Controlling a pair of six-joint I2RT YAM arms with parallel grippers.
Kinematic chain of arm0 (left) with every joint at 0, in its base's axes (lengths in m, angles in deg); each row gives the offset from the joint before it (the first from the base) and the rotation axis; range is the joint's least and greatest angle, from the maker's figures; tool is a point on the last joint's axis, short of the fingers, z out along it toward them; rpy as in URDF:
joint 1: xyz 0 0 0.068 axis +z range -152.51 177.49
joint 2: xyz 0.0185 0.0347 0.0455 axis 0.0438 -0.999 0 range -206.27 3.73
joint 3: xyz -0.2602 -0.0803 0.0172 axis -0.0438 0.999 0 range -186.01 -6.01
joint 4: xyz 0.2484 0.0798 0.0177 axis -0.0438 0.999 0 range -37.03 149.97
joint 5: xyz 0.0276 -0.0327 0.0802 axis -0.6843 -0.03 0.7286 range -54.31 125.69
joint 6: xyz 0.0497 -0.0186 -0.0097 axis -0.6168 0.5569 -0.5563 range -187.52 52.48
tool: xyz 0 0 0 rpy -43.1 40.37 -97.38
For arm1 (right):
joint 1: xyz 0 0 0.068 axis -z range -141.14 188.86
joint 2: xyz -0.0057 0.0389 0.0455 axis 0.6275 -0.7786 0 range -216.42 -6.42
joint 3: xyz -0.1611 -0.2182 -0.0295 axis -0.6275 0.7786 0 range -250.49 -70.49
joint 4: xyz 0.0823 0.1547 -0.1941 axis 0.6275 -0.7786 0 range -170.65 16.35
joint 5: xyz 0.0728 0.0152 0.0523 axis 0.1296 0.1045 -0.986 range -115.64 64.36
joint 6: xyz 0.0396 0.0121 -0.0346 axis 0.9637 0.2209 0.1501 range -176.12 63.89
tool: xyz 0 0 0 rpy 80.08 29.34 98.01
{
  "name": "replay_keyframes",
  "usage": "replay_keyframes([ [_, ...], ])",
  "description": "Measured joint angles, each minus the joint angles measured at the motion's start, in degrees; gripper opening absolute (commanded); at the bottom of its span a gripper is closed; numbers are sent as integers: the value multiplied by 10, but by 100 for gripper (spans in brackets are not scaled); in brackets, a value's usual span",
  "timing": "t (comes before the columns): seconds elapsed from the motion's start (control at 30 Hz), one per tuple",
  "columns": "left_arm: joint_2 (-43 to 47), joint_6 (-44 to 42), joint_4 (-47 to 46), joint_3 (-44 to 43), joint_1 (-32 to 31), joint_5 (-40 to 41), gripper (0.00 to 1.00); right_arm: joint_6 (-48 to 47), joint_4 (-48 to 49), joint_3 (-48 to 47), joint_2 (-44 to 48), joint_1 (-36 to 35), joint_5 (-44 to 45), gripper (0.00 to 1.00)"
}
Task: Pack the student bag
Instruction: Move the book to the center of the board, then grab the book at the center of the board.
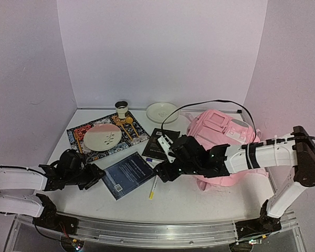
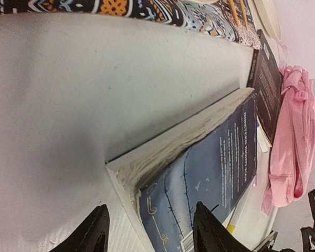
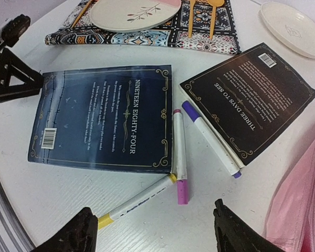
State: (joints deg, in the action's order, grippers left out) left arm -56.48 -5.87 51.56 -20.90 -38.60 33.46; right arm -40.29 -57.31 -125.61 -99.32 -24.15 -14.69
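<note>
The student bag [image 1: 220, 128], soft pink fabric with a boxy front pocket and a white patch, lies slumped on the right side of the white table [image 1: 199, 202], and the right arm crosses in front of it. Just left of the bag lies a matte black paperback, "Three Days to See" [image 3: 252, 100]. A purple-capped white marker [image 3: 212, 142] lies along its edge. The right gripper [image 3: 157, 233] hovers here with its jaws wide and nothing in them, above a pink-capped marker [image 3: 178, 152] and a yellow-ended marker [image 3: 139, 199] that meet at a corner of the blue paperback "Nineteen Eighty-Four" [image 3: 102, 118]. At that book's far corner the left gripper [image 2: 149, 236] stands part open, its fingers either side of the rough page edges; contact is unclear. Beyond lies a patterned cloth placemat [image 1: 76, 135] carrying a glazed pink-and-cream plate [image 1: 102, 137].
</note>
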Motion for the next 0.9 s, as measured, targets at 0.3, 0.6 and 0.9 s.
replay_keyframes([
  [0.3, -46, -47, 23, -43, 1, 40, 54, -4, 0, -16, -13, -8, -8, 77],
  [0.6, -101, -70, 2, -49, 2, 20, 44, -10, 2, -41, -53, -24, -16, 76],
  [0.9, -81, -67, -1, -50, 4, -8, 22, -33, 11, -78, -106, -47, -23, 77],
])
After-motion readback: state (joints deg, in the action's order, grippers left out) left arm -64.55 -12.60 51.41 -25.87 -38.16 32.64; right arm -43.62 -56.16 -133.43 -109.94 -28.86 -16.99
